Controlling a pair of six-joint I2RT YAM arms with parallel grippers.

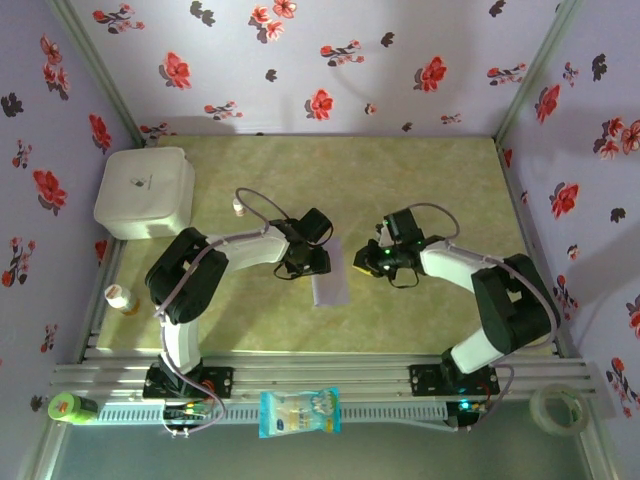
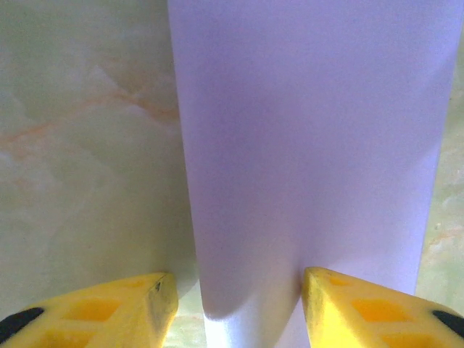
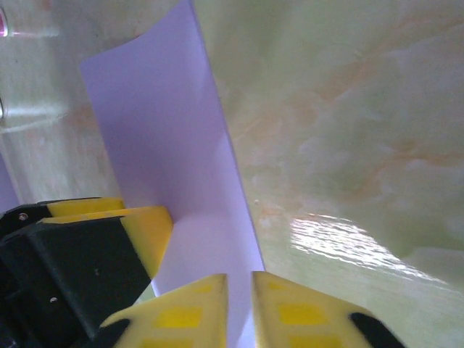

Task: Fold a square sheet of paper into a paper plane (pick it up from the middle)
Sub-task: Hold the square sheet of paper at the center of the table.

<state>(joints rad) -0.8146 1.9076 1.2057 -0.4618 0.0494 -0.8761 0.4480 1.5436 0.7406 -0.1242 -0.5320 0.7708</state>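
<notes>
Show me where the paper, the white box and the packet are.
paper (image 1: pixel 330 288), top view, middle of its near half.
white box (image 1: pixel 145 192), top view, centre of lid.
packet (image 1: pixel 300 412), top view, its middle.

Two arms stand here: left arm (image 1: pixel 240 248), right arm (image 1: pixel 455 262). There is one sheet of paper (image 1: pixel 330 286), one white box (image 1: pixel 145 192), three bottles (image 1: pixel 121 299), one packet (image 1: pixel 299 412) at six o'clock, one tape roll (image 1: pixel 557 408) at four.
</notes>
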